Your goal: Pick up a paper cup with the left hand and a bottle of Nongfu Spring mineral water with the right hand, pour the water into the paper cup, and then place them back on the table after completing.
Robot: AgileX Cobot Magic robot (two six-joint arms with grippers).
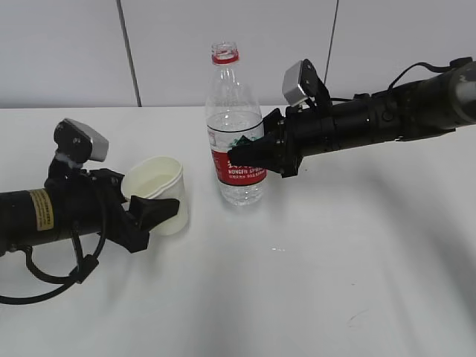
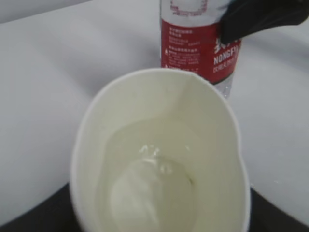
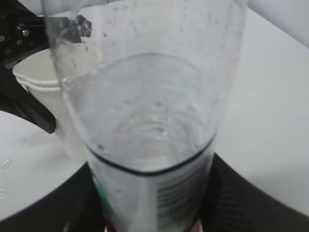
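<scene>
Currently the bottle (image 1: 235, 126) is held upright slightly above the table (image 1: 335, 268), near the middle of the exterior view, cap off, red neck ring showing, water level sitting around the top of the red label. Right hand (image 1: 249, 154) comes in from the right edge with its fingers closed against the bottle at label height; one dark fingertip (image 2: 260, 17) overlaps the label in the left wrist view, so contact looks firm. Right wrist view looks down along the clear wall of the bottle (image 3: 145, 121), with the water surface visible as a ring inside it. Cup (image 1: 155, 192) sits just left of the bottle, apart from it, with its mouth tipped a little toward the camera side. Left hand (image 1: 149, 212) reaches from the left edge, yellow label band on the arm; its fingers bracket the lower part of the cup and appear closed on it. Cannot tell from the exterior view whether the cup base rests on the table or is slightly raised. Left wrist view looks straight into the cup (image 2: 159, 159): a shallow pool of water covers the bottom, with small highlights on the surface. Bottle (image 2: 200, 43) is just beyond the cup rim in that view. A few droplets lie on the table near the bottle base.
</scene>
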